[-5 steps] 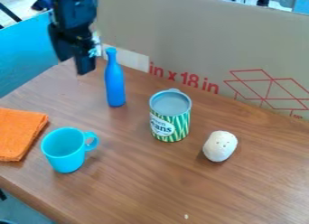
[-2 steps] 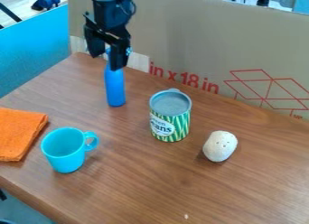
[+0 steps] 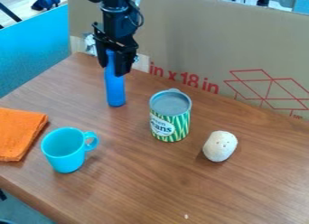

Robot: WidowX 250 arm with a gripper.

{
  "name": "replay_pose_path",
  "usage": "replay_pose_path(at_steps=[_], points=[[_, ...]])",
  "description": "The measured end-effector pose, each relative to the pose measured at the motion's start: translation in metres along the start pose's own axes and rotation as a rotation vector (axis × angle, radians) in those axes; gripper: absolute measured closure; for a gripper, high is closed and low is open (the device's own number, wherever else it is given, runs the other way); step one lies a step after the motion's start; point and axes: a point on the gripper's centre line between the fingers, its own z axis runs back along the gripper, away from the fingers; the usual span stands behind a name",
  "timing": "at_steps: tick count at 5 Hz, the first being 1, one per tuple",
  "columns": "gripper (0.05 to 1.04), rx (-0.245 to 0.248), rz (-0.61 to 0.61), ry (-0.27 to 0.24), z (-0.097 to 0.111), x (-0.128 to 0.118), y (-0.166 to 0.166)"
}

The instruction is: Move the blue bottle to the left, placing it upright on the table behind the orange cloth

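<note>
Gripper (image 3: 113, 69) at the blue bottle's (image 3: 115, 90) neck

The slim, smooth bottle stands upright on the wooden surface (image 3: 138, 182), left of the frame's upper centre; its contents are hidden. Whether the gripper is wide or narrow, I cannot tell. Near centre is a green-striped can (image 3: 170, 126) with a grey top; lower left, a turquoise mug (image 3: 63, 151), then an orange cloth (image 3: 21, 133). A whitish, rounded object (image 3: 220, 146) lies right of the can.
</note>
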Motion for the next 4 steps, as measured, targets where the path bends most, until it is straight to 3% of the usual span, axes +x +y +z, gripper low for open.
replay_pose_path(at_steps=[1, 2, 3, 4], points=[[0.599, -0.002, 0.007, -0.009, 0.000, 0.000, 0.001], [0.603, -0.015, 0.019, -0.008, 0.001, -0.005, 0.003], [0.698, -0.003, 0.064, -0.017, 0.016, -0.020, 0.018], [0.708, 0.010, 0.111, -0.049, 0.029, -0.026, 0.034]])
